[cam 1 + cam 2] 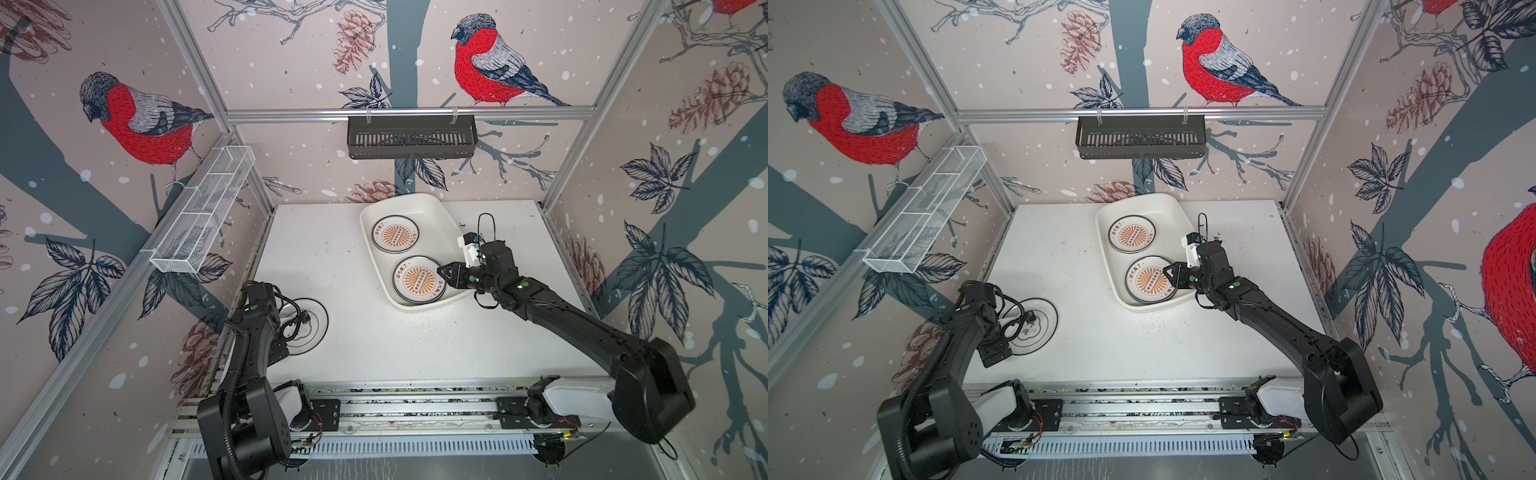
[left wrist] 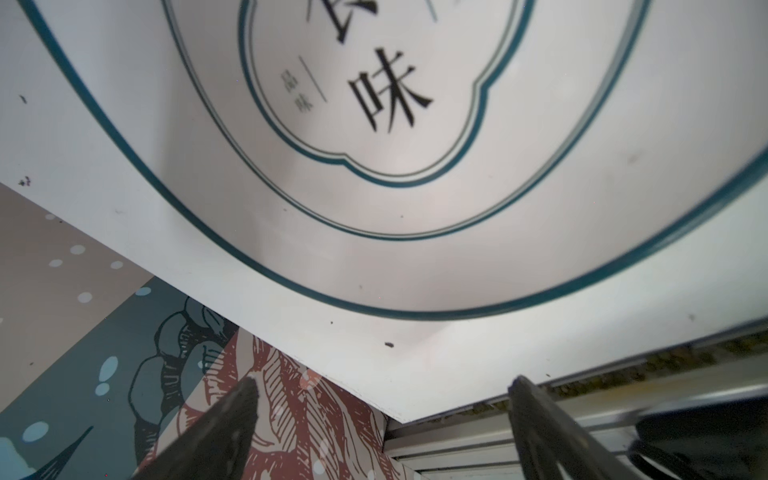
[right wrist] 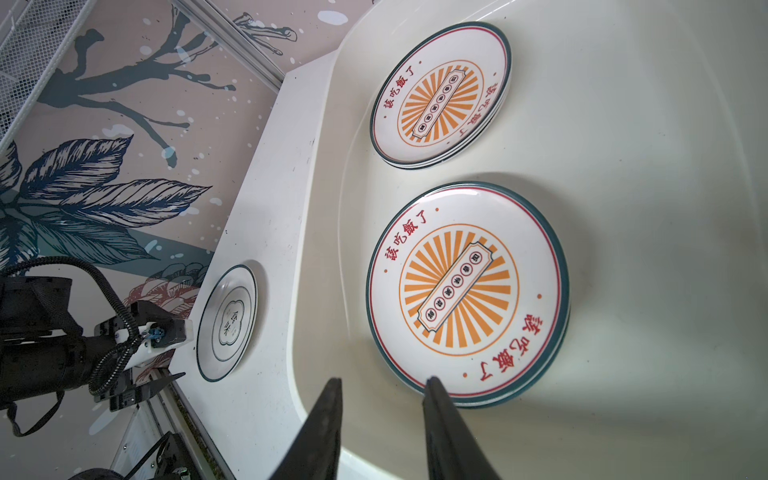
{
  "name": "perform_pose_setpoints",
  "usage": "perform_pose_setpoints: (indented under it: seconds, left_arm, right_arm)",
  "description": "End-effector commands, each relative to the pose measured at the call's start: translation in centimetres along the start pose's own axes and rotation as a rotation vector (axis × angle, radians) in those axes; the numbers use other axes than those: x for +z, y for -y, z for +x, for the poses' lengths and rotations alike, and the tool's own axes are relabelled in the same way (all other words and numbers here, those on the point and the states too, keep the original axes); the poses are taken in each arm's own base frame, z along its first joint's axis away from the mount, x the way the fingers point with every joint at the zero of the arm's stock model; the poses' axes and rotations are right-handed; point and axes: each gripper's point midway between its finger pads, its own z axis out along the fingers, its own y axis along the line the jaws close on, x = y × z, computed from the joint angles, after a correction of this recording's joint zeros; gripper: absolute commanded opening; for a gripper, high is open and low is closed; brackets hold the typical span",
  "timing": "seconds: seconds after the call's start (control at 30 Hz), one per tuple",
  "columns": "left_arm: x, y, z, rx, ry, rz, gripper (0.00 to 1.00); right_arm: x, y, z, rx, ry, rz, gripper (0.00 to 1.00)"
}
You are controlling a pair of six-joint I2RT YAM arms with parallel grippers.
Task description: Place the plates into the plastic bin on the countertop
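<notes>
The cream plastic bin [image 1: 419, 200] [image 1: 1144, 200] [image 3: 623, 208] stands at the back of the white countertop [image 1: 374, 340]. Inside it are two stacks of plates, each topped by an orange sunburst plate: a far stack [image 1: 395, 234] [image 3: 440, 95] and a near stack [image 1: 419, 280] [image 1: 1151, 279] [image 3: 465, 291]. My right gripper [image 1: 442, 270] [image 3: 383, 380] hovers over the bin, open and empty, one fingertip by the near stack's rim. A thin-rimmed emblem plate [image 1: 316, 332] [image 1: 1038, 328] [image 2: 374, 208] [image 3: 227, 324] lies flat at front left. My left gripper [image 2: 383, 380] stands wide open beside it, over the countertop's corner.
A black slotted rack [image 1: 411, 137] hangs on the back rail. A white wire-mesh basket [image 1: 203, 208] hangs on the left wall. Aluminium rails [image 1: 415, 403] run along the front edge. Dark specks lie on the countertop in front of the bin.
</notes>
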Motion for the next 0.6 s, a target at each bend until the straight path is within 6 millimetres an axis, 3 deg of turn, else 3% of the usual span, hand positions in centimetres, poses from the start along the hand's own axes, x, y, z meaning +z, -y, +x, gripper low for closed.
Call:
perform_pose_setpoints:
  seconds: [0.0, 0.3, 0.57]
  left_arm:
    - [0.5, -1.0, -0.4, 0.014, 0.021, -0.026, 0.94]
    - [2.3, -1.9, -1.2, -0.013, 0.04, -0.051, 0.94]
    - [2.4, -2.9, -2.6, -0.06, 0.12, -0.068, 0.94]
  right_arm:
    - [-0.1, -0.6, -0.6, 0.015, 0.027, -0.022, 0.35]
    - [-0.1, -1.3, -0.9, 0.035, 0.045, -0.041, 0.35]
    - [-0.3, -1.6, -1.1, 0.032, 0.044, -0.036, 0.35]
